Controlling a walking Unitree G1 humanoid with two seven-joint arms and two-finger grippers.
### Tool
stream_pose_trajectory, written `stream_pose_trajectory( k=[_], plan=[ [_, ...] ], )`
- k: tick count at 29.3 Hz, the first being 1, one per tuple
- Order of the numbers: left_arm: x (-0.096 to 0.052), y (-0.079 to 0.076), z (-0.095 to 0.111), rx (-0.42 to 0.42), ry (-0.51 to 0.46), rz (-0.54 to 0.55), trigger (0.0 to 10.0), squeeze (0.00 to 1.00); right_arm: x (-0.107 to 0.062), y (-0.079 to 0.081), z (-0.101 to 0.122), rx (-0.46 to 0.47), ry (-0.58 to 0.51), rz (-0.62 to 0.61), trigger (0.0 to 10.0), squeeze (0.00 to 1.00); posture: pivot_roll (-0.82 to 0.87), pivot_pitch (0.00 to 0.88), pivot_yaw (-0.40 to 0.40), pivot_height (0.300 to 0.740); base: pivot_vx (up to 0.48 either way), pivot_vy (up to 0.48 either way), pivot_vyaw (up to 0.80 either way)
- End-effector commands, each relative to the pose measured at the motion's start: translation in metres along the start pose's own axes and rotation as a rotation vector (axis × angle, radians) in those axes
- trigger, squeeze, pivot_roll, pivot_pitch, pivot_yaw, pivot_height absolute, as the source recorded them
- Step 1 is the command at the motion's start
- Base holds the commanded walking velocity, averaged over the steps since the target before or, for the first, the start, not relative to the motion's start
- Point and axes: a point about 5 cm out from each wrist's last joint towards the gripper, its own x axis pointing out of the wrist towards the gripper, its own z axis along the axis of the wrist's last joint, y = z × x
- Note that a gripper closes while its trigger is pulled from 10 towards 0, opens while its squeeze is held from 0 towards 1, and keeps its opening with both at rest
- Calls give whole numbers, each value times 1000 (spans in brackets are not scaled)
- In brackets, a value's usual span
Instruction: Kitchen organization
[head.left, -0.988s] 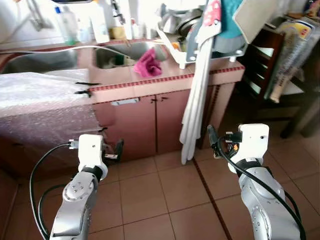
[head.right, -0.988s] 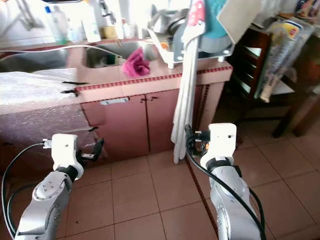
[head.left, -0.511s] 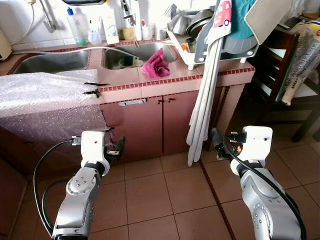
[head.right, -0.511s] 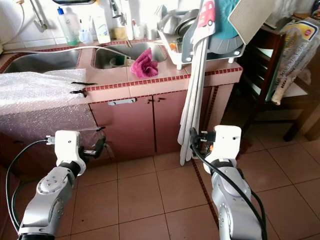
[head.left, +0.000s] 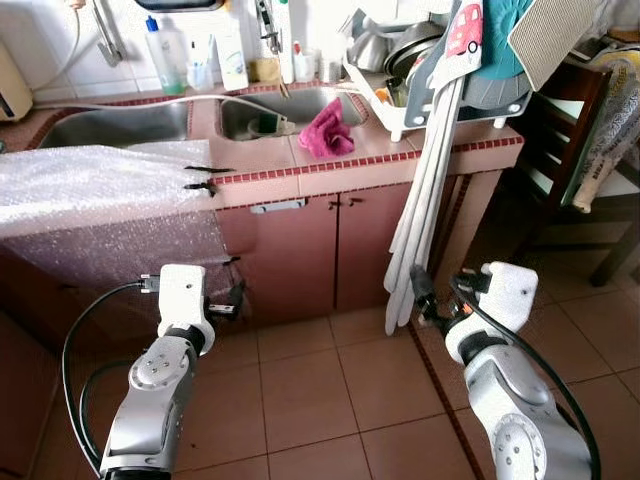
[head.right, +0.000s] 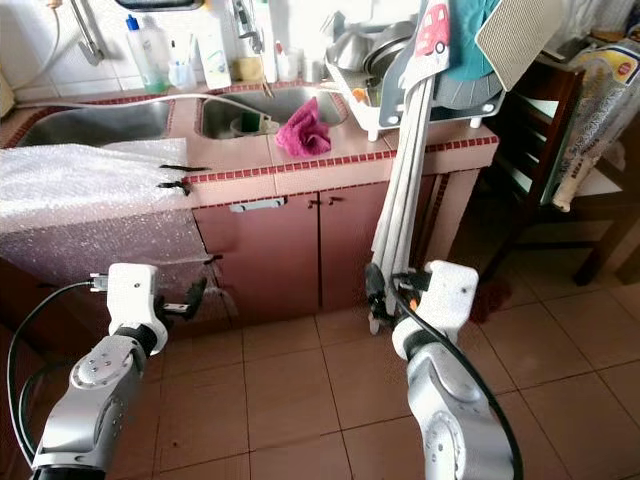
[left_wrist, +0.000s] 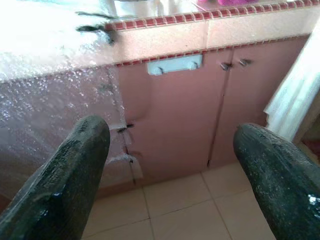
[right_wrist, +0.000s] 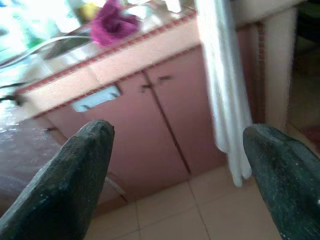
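Note:
A pink tiled counter (head.left: 380, 165) with a double sink (head.left: 290, 105) stands ahead of me. A magenta cloth (head.left: 325, 130) lies on it beside the sink. A white dish rack (head.left: 420, 75) full of pots sits at its right end, and long white towels (head.left: 425, 220) hang from it down to the floor. Bubble wrap (head.left: 90, 195) covers the counter's left part. My left gripper (head.left: 233, 299) hangs low before the cabinet doors (left_wrist: 175, 110), open and empty. My right gripper (head.left: 419, 293) is open and empty too, close beside the towels' lower end (right_wrist: 227, 105).
Bottles (head.left: 165, 55) and a tap stand behind the sink. A dark wooden chair (head.left: 565, 140) and a wrapped bag (head.left: 612, 110) are at the right, past the counter's end. Brown floor tiles (head.left: 330, 400) lie between me and the cabinets.
The whole view has shifted, so the camera moved and the counter now sits further right in the picture. My right wrist has tilted and dropped slightly toward the towels. Both grippers stay open.

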Motion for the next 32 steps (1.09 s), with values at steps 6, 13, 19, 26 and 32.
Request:
stream_pose_trajectory(
  k=[6, 13, 19, 26, 32],
  plan=[
    [0, -1, -1, 19, 15, 3, 10000, 0, -3, 0, 6, -100, -31, -28, 10000, 0, -22, 0, 34, 740, 0, 402, 0],
    [2, -2, -2, 29, 23, 2, 10000, 0, -2, -6, 6, -124, -27, -71, 10000, 0, -25, 0, 36, 740, 0, 409, 0],
    [3, -1, -3, 32, 33, 8, 10000, 0, -1, -5, 5, -145, -13, -61, 10000, 0, -24, 0, 39, 740, 0, 420, 0],
    [3, 1, -3, 37, 30, 20, 10000, 0, 1, -5, 2, -134, -3, -61, 10000, 0, -20, 0, 41, 740, 0, 275, 0],
    [3, 1, -1, 30, 9, 11, 10000, 0, 0, -8, 1, -131, 2, -82, 10000, 0, -20, 0, 44, 740, 0, 0, 0]
  ],
)
